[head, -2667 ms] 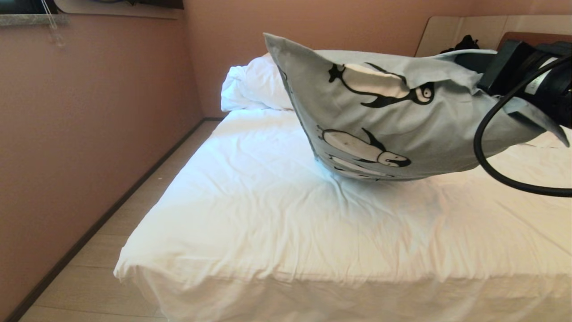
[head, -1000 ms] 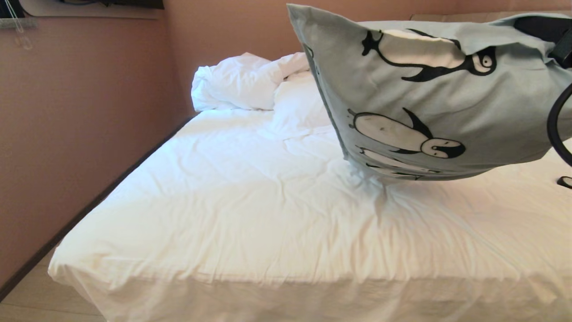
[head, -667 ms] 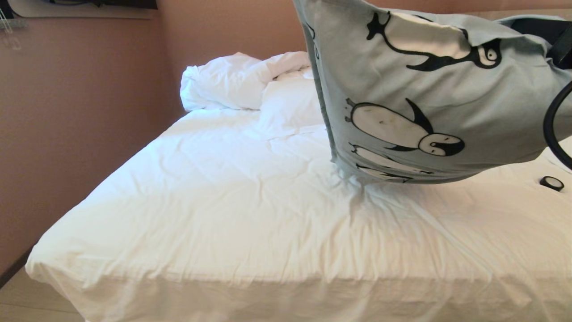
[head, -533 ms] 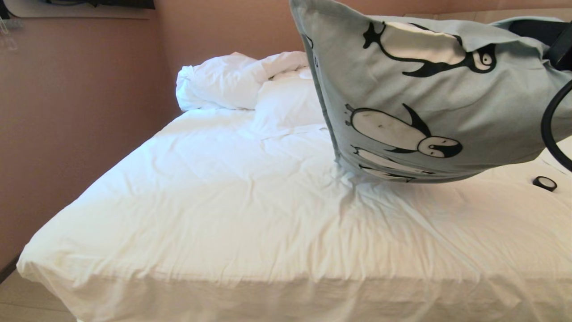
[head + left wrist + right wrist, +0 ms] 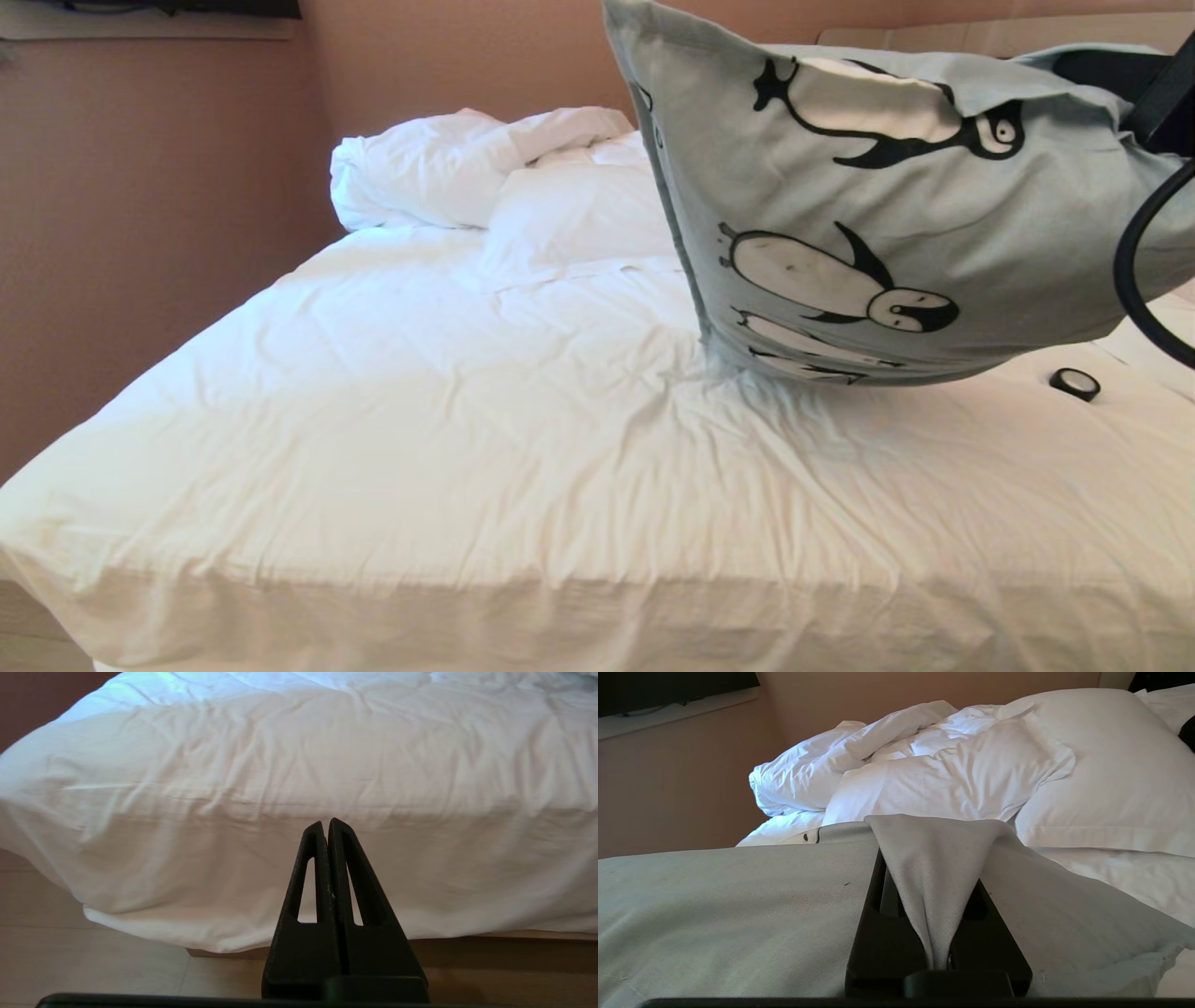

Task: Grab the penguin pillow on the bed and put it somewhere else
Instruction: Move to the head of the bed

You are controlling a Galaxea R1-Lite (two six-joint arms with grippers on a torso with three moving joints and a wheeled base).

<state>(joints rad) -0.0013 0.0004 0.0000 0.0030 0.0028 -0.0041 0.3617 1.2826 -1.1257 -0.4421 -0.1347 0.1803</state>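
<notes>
A: Nearest first, item one?

B: Black two-fingered left gripper (image 5: 328,826), jaws pressed together on nothing, low beside the near edge of the large bed with wrinkled white sheets (image 5: 448,448).

A: Item two?

B: Black right gripper (image 5: 934,933), jaws clamped on a fold of the pale blue-grey fabric penguin pillow (image 5: 878,205), which hangs tilted, its lowest corner touching the sheet. Penguin prints are visible; no writing can be read.

A: Beyond that?

B: Small black ring-shaped roll (image 5: 1074,384) on the sheet, just beside the pillow. Farther on, a plain white pillow (image 5: 1106,774) and a rumpled white duvet (image 5: 448,168) against the pinkish-brown wall (image 5: 140,233).
</notes>
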